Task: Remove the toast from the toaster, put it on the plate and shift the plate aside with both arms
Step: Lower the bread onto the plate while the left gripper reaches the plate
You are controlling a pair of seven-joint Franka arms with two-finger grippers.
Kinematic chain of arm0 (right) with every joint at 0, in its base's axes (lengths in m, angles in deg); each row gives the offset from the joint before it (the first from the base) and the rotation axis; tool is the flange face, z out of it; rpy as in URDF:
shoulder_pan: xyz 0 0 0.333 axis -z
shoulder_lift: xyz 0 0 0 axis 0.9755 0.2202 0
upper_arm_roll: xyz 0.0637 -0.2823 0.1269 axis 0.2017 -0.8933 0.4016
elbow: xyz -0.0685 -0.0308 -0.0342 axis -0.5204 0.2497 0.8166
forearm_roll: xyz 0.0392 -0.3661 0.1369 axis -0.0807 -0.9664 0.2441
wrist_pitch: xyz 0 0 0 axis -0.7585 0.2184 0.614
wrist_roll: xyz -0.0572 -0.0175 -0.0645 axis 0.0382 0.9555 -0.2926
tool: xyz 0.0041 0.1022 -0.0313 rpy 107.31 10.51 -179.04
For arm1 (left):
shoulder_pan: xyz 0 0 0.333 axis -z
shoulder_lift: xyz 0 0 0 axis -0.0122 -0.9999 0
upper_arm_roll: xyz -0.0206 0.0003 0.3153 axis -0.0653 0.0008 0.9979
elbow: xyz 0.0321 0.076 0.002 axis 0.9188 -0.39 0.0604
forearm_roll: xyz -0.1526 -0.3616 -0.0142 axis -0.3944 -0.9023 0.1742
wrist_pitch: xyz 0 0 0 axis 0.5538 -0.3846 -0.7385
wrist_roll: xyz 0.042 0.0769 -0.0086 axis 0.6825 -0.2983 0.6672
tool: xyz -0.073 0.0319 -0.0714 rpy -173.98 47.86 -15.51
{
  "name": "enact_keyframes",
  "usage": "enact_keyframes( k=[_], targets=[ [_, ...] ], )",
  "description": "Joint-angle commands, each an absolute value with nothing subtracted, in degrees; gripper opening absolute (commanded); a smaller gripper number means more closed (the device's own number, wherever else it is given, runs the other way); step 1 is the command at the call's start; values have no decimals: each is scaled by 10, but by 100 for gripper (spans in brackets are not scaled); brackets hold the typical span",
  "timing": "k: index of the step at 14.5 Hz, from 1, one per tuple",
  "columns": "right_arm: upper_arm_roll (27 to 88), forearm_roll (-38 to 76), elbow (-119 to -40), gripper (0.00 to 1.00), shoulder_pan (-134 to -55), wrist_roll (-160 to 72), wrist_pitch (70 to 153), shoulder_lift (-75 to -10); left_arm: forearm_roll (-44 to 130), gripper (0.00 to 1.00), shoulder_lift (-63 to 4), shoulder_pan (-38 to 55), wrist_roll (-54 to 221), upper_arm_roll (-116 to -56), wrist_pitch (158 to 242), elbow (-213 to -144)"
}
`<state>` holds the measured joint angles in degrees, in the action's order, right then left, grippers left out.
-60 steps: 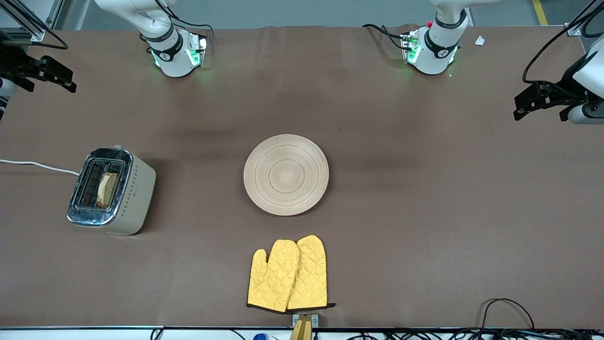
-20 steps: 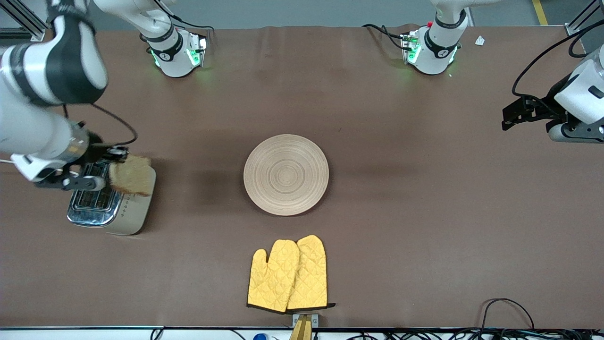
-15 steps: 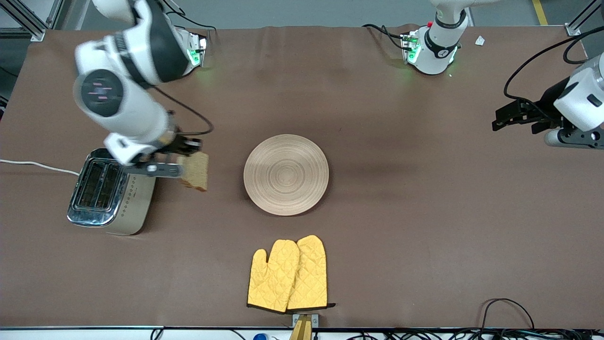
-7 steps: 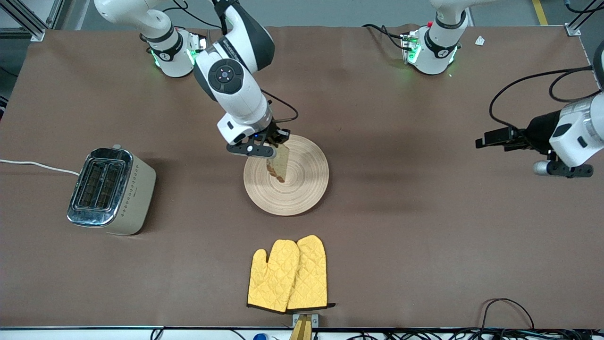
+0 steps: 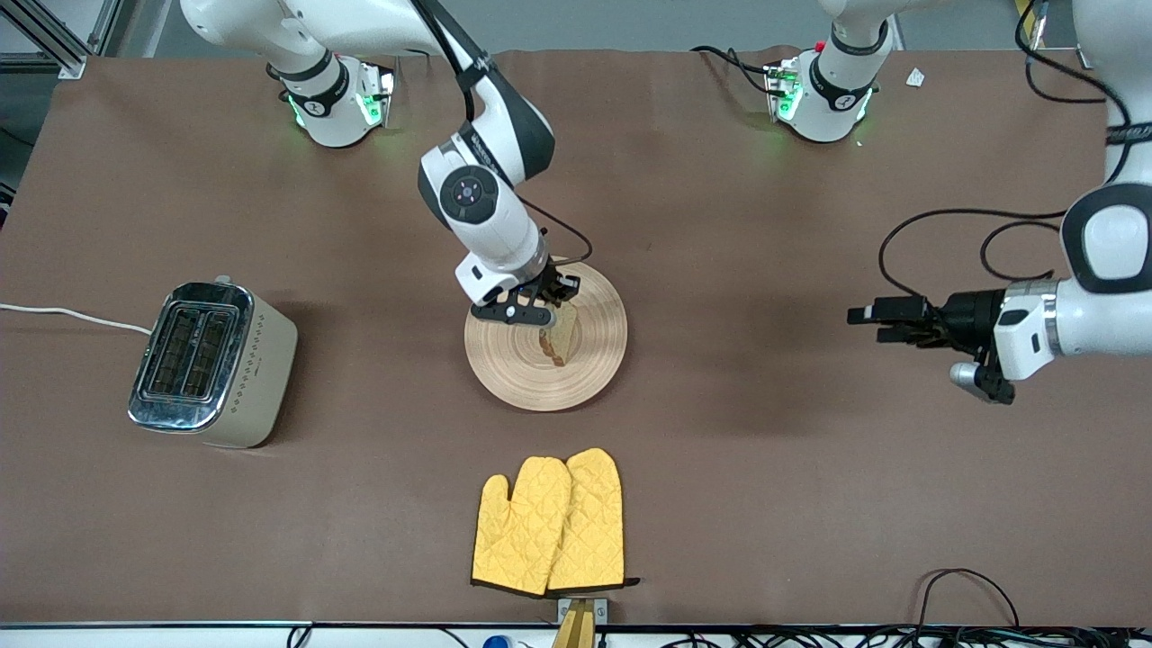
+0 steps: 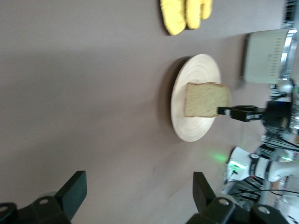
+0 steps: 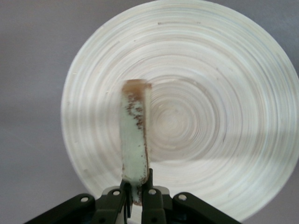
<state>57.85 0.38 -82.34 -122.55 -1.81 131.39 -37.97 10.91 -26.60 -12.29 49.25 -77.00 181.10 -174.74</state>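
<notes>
Toaster [image 5: 212, 364] sits near my right arm's end of the table, yellow mitts [image 5: 550, 523] by the camera-side edge. The plate [image 5: 594, 371] lies mid-table. My right gripper [image 5: 538, 310] pinches the toast [image 5: 560, 337] on edge over the plate. My left gripper [image 5: 871, 322] hangs wide open over bare tabletop toward its own end.

A robotics lab or test bench, not a home kitchen. Two white robot arms [image 5: 486, 193] are bolted at the edge of a large table [image 5: 765, 468] covered in plain brown cloth. Loose black cables [image 5: 963, 589] trail along the table's edge. Kitchen props sit spaced apart: a toaster [image 5: 211, 363], a wooden plate [image 5: 598, 360], yellow oven mitts [image 5: 549, 524].
</notes>
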Motion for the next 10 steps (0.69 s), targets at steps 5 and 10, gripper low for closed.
enact_keyframes(
  k=[5, 10],
  targets=[
    [577, 57, -823, 100, -1159, -171, 1280, -374, -62, 94, -398, -117, 286, -792, 1832, -1748],
    [572, 51, -823, 100, -1107, -187, 1184, -408, -207, 85, -436, -101, 159, -852, 1909, -1833]
  ],
)
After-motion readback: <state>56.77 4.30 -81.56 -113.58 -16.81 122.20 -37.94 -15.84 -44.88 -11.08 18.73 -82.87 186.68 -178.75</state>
